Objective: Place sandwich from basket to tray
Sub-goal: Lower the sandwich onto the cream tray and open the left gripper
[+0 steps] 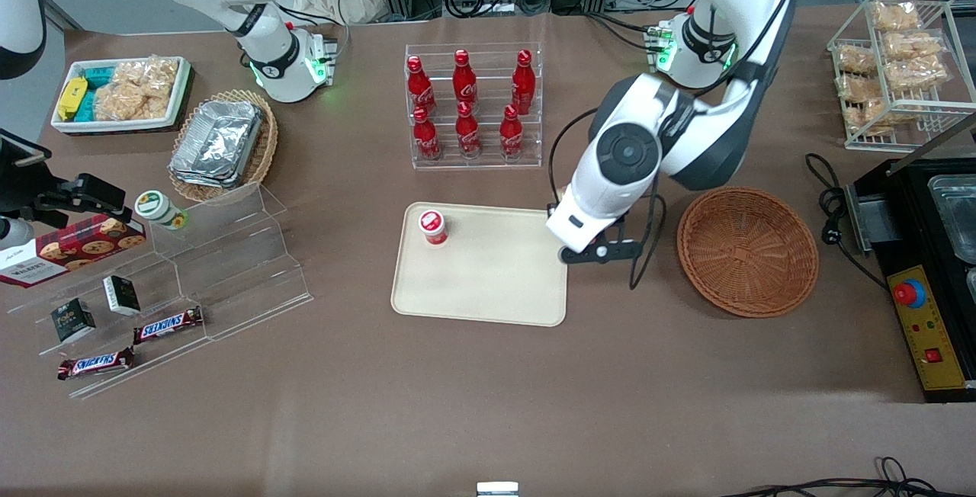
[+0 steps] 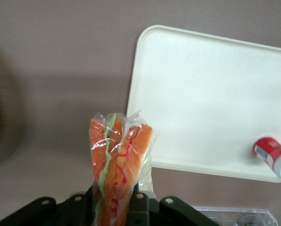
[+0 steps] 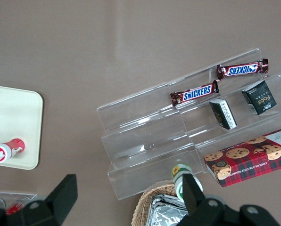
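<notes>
Holding the sandwich [image 2: 119, 160] in my pincer [image 2: 116, 202], closed on its lower end; item is clear of the basket [image 1: 747, 251] and hangs just off the tray [image 1: 480, 283] edge, above the bare brown surface [image 1: 488, 390].

Progress, as judged: lift-out done, since the basket shows no contents in the front view. Carry is nearly finished; my pincer sits between basket and tray, right at the tray's rim nearest the basket. Remaining: move over the tray's open area, lower, release.

Item, sandwich: wrapped in clear film that bunches to a crinkled peak at the free end. Orange-red filling shows as broad bands, with a pale green strip between them and thin red streaks across the orange. Pale bread is barely visible along one side. It stands roughly in line with my fingers, leaning slightly. In the front view my arm hides it.

Item, tray: cream, flat, low rim, rounded corners, mostly bare.

Item, small red-capped bottle [image 1: 433, 226]: stands on the tray near the corner farthest from the basket, well apart from my approach side. Judged enough free room for the set-down without touching it.
</notes>
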